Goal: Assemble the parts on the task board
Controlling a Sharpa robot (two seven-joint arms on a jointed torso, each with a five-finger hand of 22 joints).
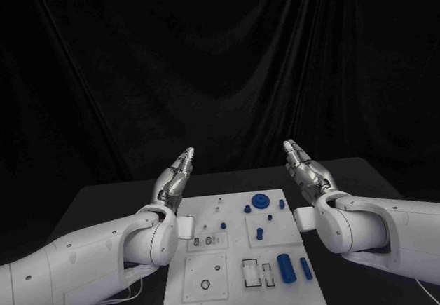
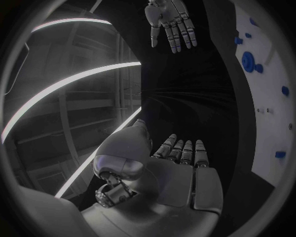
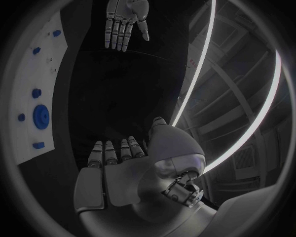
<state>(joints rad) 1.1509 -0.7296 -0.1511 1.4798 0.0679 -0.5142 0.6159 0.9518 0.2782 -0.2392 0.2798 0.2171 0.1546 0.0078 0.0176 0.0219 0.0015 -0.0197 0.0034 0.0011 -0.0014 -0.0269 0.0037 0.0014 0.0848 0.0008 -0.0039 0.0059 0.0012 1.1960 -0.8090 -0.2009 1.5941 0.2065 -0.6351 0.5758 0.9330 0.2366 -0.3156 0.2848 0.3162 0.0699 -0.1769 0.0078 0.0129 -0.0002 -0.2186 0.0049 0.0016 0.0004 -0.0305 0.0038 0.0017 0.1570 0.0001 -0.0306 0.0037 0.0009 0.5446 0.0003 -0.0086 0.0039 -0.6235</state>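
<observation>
You see the left hand (image 1: pixel 175 177) and the right hand (image 1: pixel 306 166) held up above the far end of the white task board (image 1: pixel 230 292), fingers straight, side by side and holding nothing, while the blue parts, like the round gear (image 1: pixel 259 201) and the long peg (image 1: pixel 286 268), lie on the board between the arms.

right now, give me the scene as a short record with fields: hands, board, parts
left hand: left hand raised above the far end of the table, fingers straight, holding nothing
right hand: right hand raised opposite it, palm facing the left hand, holding nothing
board: task board flat on the black table between the two arms
parts: blue gear near the board's far edge; large blue cylinder lying at its near right, slim blue pin beside it
contact: neither hand touches the board or any part
</observation>
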